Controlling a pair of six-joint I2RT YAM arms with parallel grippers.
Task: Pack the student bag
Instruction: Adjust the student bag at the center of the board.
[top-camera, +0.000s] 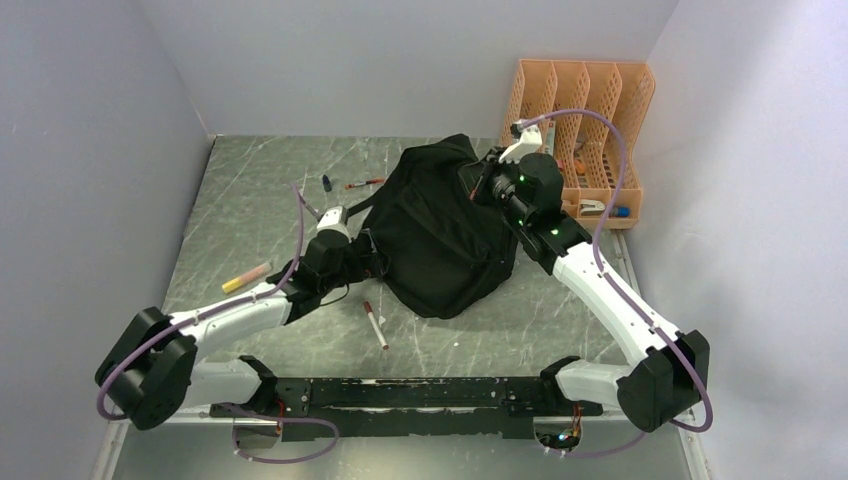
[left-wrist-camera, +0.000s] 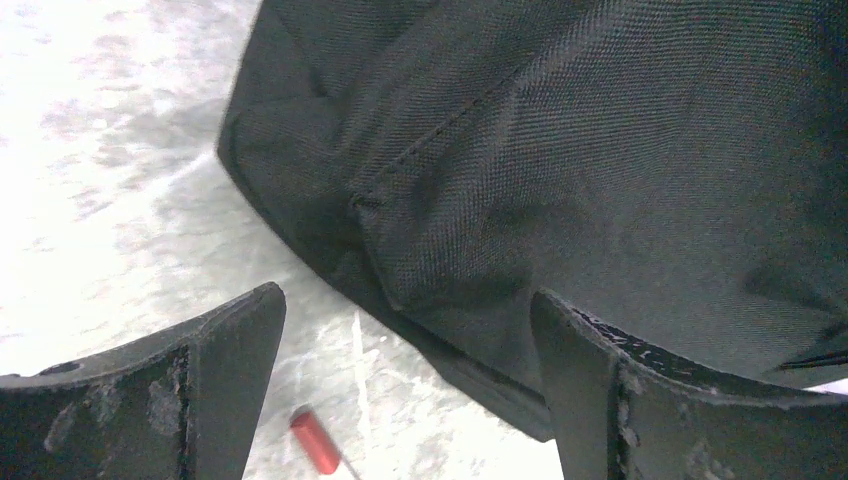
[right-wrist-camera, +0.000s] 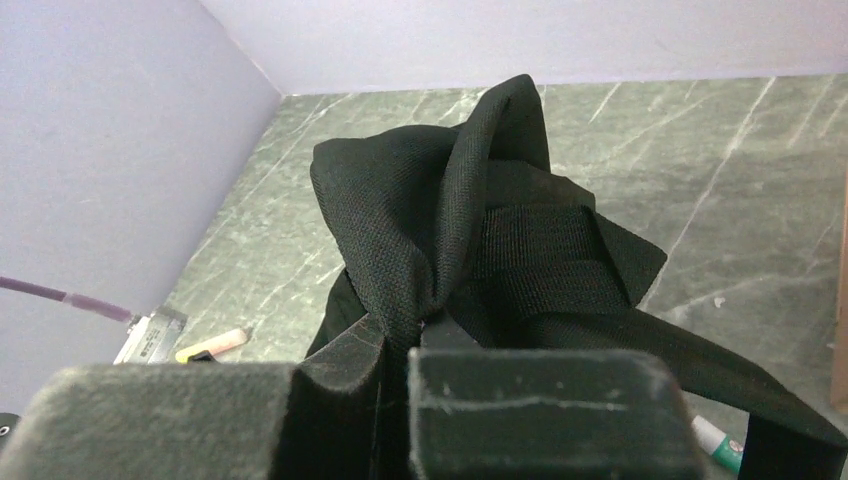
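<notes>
Robot lab test cell: plain pale walls box in marble-look table on 3 sides; L arm, R arm bolted to near-edge rail; exposed purple cables.

Worktop holdings:
- Student bag: centre.
- File organiser: behind and right of the bag, far right corner.
- Pen, second pen: left of the bag, toward the back.
- Highlighter: well left, nearer.
- Marker: in front of the bag.
- Left claw: at the bag's left edge.
- Right claw: at the bag's far right edge.
</notes>
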